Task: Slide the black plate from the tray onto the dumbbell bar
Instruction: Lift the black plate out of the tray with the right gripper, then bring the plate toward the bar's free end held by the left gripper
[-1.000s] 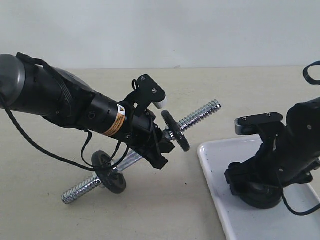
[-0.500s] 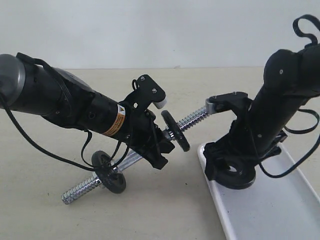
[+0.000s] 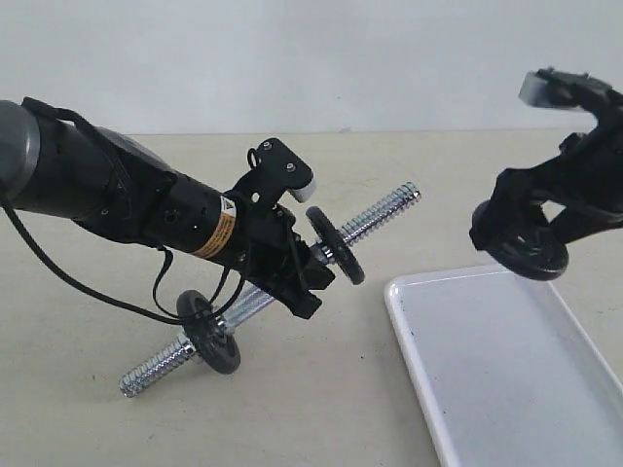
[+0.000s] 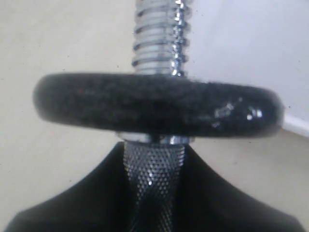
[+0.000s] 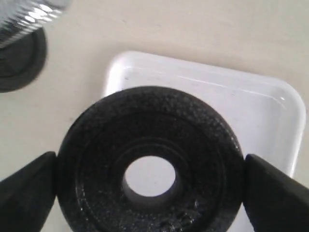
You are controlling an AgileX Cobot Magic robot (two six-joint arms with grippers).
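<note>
My left gripper (image 3: 307,282) is shut on the knurled middle of the dumbbell bar (image 3: 384,212) and holds it slanted above the table. Its free threaded end points up and right. In the left wrist view the knurled bar (image 4: 153,179) runs between the dark jaws of my left gripper (image 4: 153,198), under a small black disc (image 4: 154,104). My right gripper (image 3: 521,238) is shut on the black plate (image 3: 531,255), held in the air above the far end of the white tray (image 3: 506,389). In the right wrist view my right gripper (image 5: 149,188) has fingers (image 5: 29,188) on both sides of the plate (image 5: 193,140).
Two small black discs (image 3: 336,245) (image 3: 209,333) sit on the bar on either side of my left gripper. The bar's lower threaded end (image 3: 146,375) is close to the beige table. A disc (image 5: 19,60) and threaded end (image 5: 29,14) show to the left of the tray (image 5: 193,82).
My right gripper has lifted the black plate off the tray, up and to the right. The left arm has shifted slightly with the bar.
</note>
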